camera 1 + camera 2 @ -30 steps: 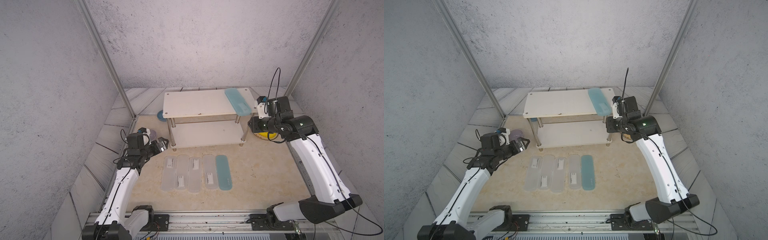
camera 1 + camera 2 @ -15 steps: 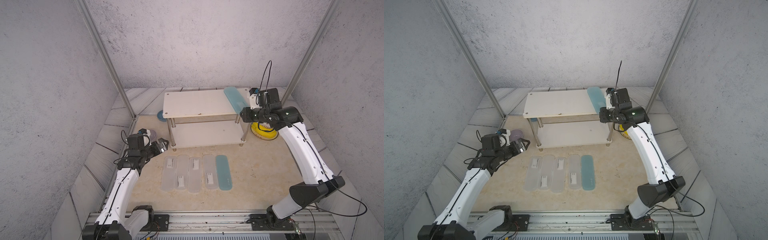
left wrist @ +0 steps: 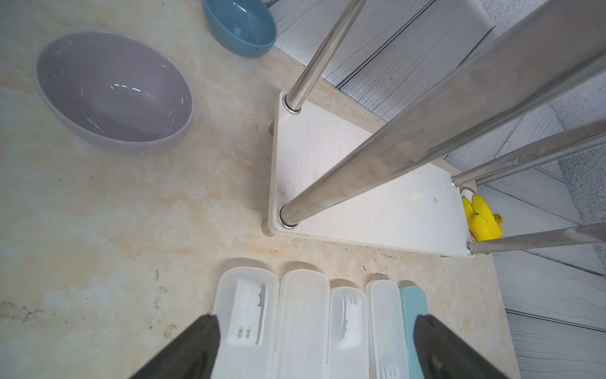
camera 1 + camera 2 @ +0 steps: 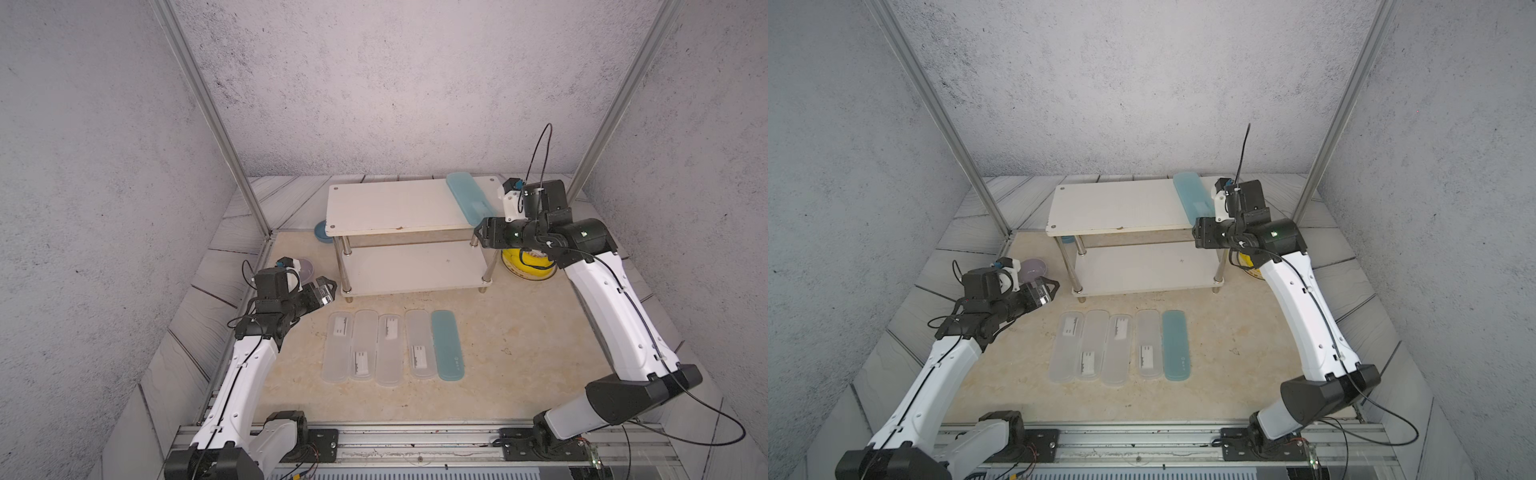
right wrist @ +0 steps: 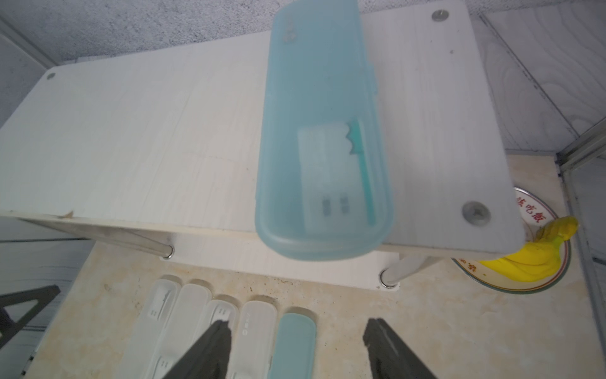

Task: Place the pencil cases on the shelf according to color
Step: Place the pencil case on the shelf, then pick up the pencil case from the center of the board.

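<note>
Progress: one teal case [image 4: 469,199] lies at the right end of the shelf's [image 4: 386,208] top board, poking over its front edge; the right gripper [image 5: 296,324] hangs open and empty beside it. Four white cases [image 4: 376,347] and a second teal [image 4: 447,345] wait on the worktop [image 4: 519,332].

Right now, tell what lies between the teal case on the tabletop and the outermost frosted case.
Three more frosted cases, lying side by side, as both top views show.
</note>
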Robot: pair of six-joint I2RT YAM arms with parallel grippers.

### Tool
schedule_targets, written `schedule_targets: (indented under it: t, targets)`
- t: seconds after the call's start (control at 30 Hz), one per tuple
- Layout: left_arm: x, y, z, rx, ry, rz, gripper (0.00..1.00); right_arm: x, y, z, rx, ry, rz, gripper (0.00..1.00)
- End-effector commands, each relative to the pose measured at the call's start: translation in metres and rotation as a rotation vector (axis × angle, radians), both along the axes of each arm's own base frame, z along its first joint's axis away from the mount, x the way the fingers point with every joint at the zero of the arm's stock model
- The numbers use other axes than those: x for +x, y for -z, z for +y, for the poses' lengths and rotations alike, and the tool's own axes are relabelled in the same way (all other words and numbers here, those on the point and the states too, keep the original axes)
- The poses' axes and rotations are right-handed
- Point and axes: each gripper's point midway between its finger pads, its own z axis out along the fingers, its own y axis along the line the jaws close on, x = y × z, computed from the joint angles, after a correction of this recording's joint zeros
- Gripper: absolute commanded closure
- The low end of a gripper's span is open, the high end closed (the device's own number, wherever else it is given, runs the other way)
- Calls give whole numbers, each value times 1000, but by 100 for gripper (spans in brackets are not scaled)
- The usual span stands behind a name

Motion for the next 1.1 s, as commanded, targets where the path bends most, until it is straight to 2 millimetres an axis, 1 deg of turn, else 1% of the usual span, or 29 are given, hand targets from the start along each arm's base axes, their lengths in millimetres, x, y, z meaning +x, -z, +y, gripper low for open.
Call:
schedule_targets:
  t: [0.0, 0.1, 0.17, 0.23, 0.37, 0.47, 0.53, 0.63, 0.8, 0.87, 0.93, 1.07]
  targets:
    - [5, -7, 1, 40, 17, -22, 2, -45, 5, -21, -13, 37, 57, 23]
    - [8, -7, 1, 51, 25, -20, 1, -69, 33, -24, -6, 26, 135, 19]
    - [8, -8, 1, 59, 27, -18, 1, -83, 58, -26, -2, 41, 209, 18]
    - [7, -6, 2, 61, 25, -13, 2, -98, 87, -23, 13, 46, 284, 16]
    - [6, -6, 3, 64, 21, -19, 1, -119, 136, -4, 42, 50, 376, 14]
    - [7, -6, 3, 64, 20, -20, 1, -131, 176, 17, 46, 37, 457, 13]
    - [7, -6, 2, 62, 24, -18, 1, -136, 204, 27, 58, 47, 530, 13]
    - [6, -6, 2, 59, 25, -15, 1, -141, 236, 42, 41, 28, 559, 13]
    - [5, -7, 3, 63, 22, -23, 1, -147, 281, 52, -24, 9, 612, 13]
    - [5, -7, 2, 62, 25, -22, 1, -150, 296, 56, -51, -4, 635, 13]
    - [5, -6, 2, 61, 23, -19, 1, -152, 308, 57, -84, -10, 649, 12]
    - [4, -6, 3, 64, 21, -20, 1, -154, 323, 62, -123, -33, 663, 12]
